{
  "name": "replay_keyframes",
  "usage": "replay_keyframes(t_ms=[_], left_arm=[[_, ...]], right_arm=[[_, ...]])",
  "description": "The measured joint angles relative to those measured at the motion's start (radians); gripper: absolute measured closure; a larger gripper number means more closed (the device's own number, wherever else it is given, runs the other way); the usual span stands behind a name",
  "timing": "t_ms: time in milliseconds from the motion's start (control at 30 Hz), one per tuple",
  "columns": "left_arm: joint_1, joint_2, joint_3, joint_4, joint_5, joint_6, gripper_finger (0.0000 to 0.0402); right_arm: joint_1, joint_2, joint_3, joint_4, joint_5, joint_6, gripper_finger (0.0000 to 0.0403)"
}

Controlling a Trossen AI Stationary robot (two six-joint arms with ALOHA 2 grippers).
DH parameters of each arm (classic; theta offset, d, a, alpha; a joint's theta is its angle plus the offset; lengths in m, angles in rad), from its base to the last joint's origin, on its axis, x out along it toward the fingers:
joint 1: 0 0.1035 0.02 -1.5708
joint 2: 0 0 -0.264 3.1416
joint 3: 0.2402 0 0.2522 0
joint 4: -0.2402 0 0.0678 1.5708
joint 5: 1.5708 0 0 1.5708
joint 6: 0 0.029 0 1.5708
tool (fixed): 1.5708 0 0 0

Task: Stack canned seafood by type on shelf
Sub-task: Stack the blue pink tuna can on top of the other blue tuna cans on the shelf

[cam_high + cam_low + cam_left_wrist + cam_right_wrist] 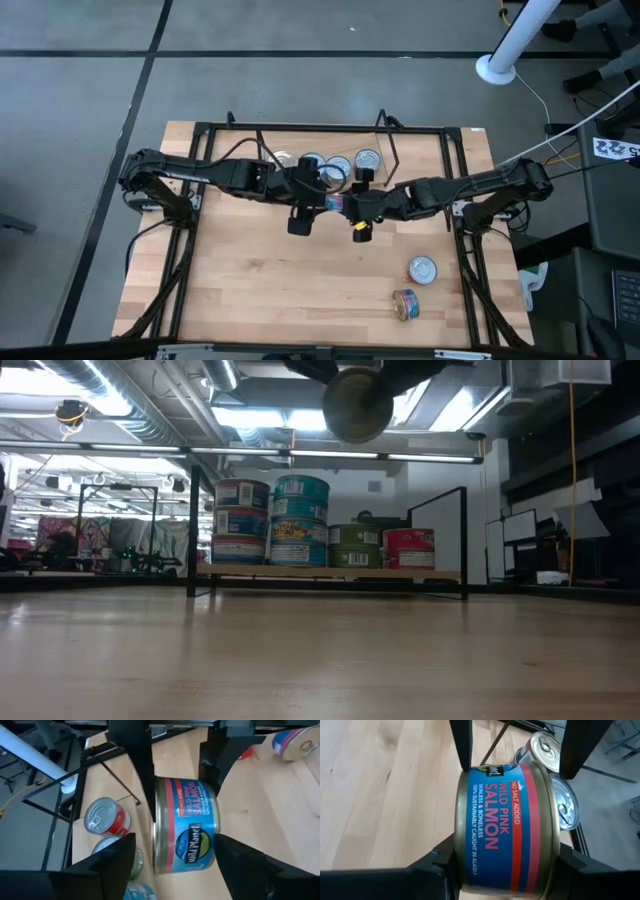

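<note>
I see a pale wood tabletop (300, 290) on grey floor, under strip lights. The round blue-and-red salmon tin (507, 827), gold-rimmed, hangs sideways above mid-table, just before the shelf (330, 573) of stacked tins. Both arms reach inward: right gripper (507, 815) fingers grasp it; left gripper (175, 810) fingers are spread around it.

The salmon can (507, 827) at the frame centre has a glossy blue and red paper label and a brushed gold metal rim — smooth and shiny. The table (300, 290) is pale matt wood with visible grain, and the cans (102, 817) at the left show bright silver metal lids — the gripper fingers (100, 870) look like matt black plastic.
</note>
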Motion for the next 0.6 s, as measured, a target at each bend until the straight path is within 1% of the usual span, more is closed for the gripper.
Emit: replay_keyframes(t_ms=[233,300,600], left_arm=[[-0.013,0.005,0.000,0.008,-0.008,0.016,0.0135],[-0.017,0.006,0.000,0.023,-0.007,0.019,0.0135],[-0.026,0.010,0.000,0.018,-0.020,0.025,0.0135]], right_arm=[[0.001,0.000,-0.002,0.027,0.041,-0.002,0.0217],[0.000,0.000,-0.001,0.061,0.063,0.004,0.0217],[0.000,-0.001,0.002,0.073,0.066,0.002,0.0216]])
